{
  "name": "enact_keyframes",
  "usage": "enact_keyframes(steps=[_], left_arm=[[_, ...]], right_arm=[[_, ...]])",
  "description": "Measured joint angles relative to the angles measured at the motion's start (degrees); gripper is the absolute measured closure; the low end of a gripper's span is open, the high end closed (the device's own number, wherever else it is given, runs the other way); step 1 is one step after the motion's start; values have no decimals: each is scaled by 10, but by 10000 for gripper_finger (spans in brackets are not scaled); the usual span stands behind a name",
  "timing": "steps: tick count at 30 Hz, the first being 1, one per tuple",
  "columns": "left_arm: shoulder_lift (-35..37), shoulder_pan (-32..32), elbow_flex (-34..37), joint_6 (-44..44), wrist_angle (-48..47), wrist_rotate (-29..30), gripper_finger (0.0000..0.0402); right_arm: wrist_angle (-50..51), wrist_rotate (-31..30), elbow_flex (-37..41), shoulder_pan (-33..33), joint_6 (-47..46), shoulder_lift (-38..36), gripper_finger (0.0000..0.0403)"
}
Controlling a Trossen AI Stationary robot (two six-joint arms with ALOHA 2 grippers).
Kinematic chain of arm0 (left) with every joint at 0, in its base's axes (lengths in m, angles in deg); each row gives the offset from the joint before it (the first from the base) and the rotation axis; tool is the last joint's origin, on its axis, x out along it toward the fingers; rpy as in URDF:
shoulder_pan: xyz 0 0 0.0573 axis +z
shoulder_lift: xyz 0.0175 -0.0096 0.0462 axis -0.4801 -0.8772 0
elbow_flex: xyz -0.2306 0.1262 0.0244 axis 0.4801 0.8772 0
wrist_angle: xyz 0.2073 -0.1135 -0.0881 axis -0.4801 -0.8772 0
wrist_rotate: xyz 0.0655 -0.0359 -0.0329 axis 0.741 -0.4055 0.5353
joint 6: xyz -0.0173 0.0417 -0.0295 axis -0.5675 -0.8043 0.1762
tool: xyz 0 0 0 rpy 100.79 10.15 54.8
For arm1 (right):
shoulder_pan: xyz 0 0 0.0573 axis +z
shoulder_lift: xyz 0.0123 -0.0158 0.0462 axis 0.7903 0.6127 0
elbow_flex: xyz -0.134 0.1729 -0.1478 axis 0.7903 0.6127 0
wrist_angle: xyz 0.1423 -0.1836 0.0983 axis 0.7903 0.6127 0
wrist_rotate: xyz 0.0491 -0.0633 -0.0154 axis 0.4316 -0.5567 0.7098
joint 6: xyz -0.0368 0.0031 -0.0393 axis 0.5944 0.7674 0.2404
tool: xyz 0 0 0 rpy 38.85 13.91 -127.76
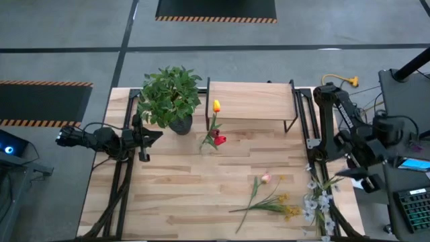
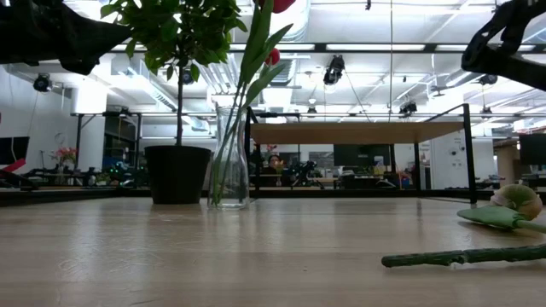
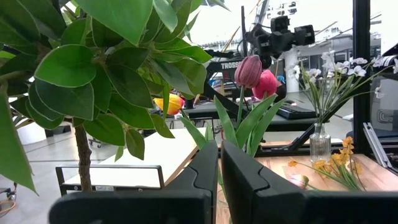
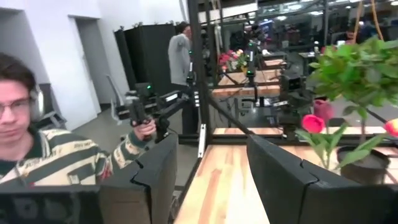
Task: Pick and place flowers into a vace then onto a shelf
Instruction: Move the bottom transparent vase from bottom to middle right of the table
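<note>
Clear glass vase [image 1: 213, 139] holding red, yellow and maroon tulips [image 1: 216, 106] sits mid-frame on the wooden counter [image 1: 181, 191], just below the pale wooden shelf [image 1: 250, 101]. More loose flowers [image 1: 269, 199] lie lower right. Left claw [image 1: 149, 136] is clenched empty at left beside the potted plant [image 1: 170, 94]; right claw [image 4: 205, 174] hangs released at the right edge.

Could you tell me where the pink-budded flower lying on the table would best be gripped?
Probably mid-stem on the pink bud flower, coming straight down from above: it lies flat, though its stem crosses those of the yellow cluster flowers, and the right gripper is nearer.
</note>
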Motion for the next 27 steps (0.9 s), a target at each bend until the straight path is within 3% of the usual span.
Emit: enact_keyframes(steps=[6,11,20,27], left_arm=[[0,0,0,0,0,0,397],[0,0,0,0,1,0,397],[0,0,0,0,0,0,397],[0,0,0,0,10,0,397]], right_arm=[[-60,-21,-23,-17,89,-30,220],[-53,-21,-73,-18,104,-28,220],[-31,95,-91,-18,209,-25,220],[-25,225,-108,-18,379,-25,220]])
